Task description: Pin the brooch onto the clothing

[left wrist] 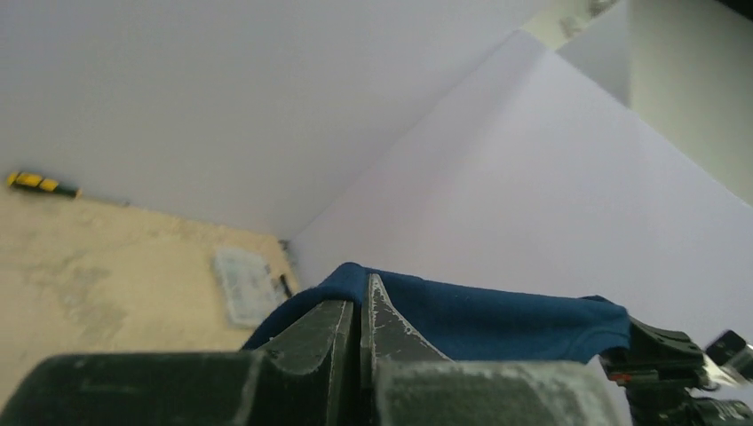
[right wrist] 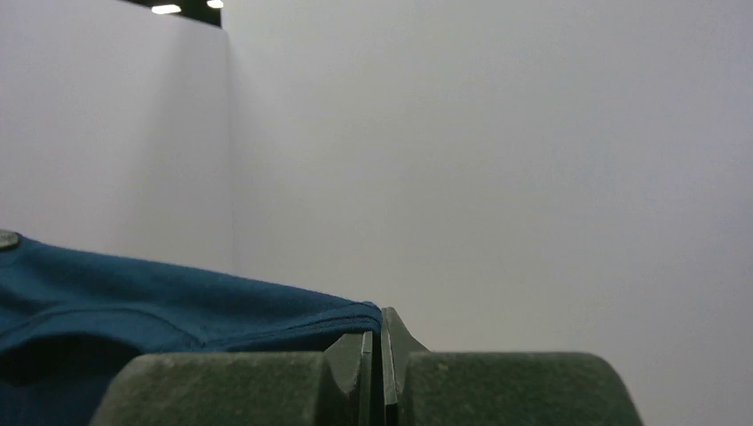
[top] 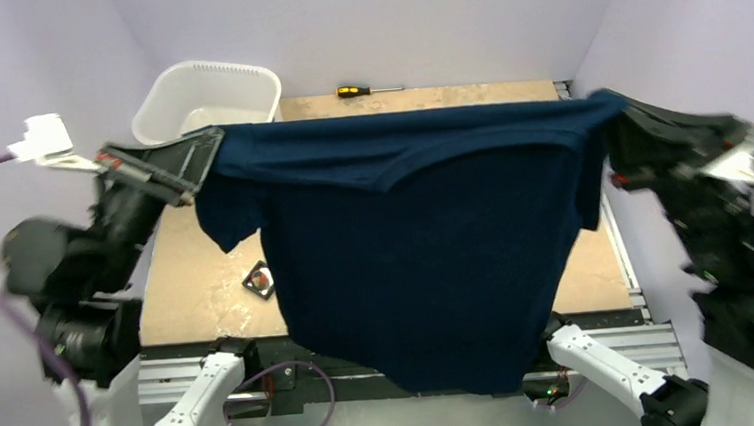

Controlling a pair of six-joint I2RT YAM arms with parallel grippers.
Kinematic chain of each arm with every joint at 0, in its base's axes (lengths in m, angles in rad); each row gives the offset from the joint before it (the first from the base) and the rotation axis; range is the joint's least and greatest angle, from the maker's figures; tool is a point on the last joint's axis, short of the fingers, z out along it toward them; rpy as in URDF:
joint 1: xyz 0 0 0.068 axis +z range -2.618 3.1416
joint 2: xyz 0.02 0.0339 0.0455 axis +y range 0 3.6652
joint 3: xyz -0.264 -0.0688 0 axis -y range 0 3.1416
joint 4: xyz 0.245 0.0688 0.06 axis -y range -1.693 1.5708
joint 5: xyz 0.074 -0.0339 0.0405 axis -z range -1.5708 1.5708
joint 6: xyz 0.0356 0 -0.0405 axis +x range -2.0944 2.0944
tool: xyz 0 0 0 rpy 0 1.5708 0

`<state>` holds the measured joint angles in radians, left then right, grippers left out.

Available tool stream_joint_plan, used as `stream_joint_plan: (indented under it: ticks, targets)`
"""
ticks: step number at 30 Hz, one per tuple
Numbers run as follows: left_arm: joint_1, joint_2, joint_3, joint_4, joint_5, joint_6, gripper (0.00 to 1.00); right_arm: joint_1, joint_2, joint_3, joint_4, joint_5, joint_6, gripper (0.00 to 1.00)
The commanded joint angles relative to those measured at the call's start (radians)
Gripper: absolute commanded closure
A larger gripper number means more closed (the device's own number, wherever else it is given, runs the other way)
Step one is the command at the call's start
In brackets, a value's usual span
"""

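The dark navy T-shirt [top: 414, 230] hangs spread in the air between both arms, its hem drooping over the table's near edge. My left gripper [top: 209, 139] is shut on its left shoulder; in the left wrist view the cloth [left wrist: 497, 315] folds over the closed fingertips [left wrist: 362, 293]. My right gripper [top: 611, 106] is shut on the right shoulder; in the right wrist view the shirt [right wrist: 133, 293] is pinched at the tips [right wrist: 377, 324]. A small square black tray [top: 259, 278] lies on the table by the shirt's left edge, with a reddish round brooch [top: 262, 276] in it.
A white plastic tub [top: 206, 97] stands at the back left. A yellow-handled screwdriver [top: 364, 91] lies at the table's back edge, also in the left wrist view [left wrist: 40, 184]. A clear small box [left wrist: 244, 286] lies on the wooden table [top: 187, 276].
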<state>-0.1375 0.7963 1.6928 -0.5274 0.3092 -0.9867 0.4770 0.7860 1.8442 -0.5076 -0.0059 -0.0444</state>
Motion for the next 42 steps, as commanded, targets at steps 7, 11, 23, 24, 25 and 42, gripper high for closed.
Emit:
stream_joint_plan:
  ticks: [7,11,23,24,25,42]
  targets:
    - [0.007,0.165,-0.574,0.13,-0.25,-0.129,1.0,0.0,0.309,-0.534,0.457,0.234,0.001,1.0]
    - [0.007,0.269,-0.711,0.254,-0.305,-0.129,1.0,-0.041,0.477,-0.623,0.581,0.229,0.007,1.0]
    - [0.007,0.623,-0.727,0.41,-0.338,-0.036,1.0,-0.148,0.762,-0.665,0.712,0.091,0.096,1.0]
    - [0.007,0.64,-0.72,0.416,-0.343,-0.029,1.0,-0.147,0.772,-0.663,0.712,0.092,0.099,1.0]
    - [0.007,0.656,-0.712,0.417,-0.348,-0.023,1.0,-0.147,0.782,-0.661,0.713,0.097,0.099,1.0]
    - [0.016,0.951,-0.534,0.443,-0.423,0.027,1.0,-0.174,1.054,-0.465,0.672,0.158,0.111,1.0]
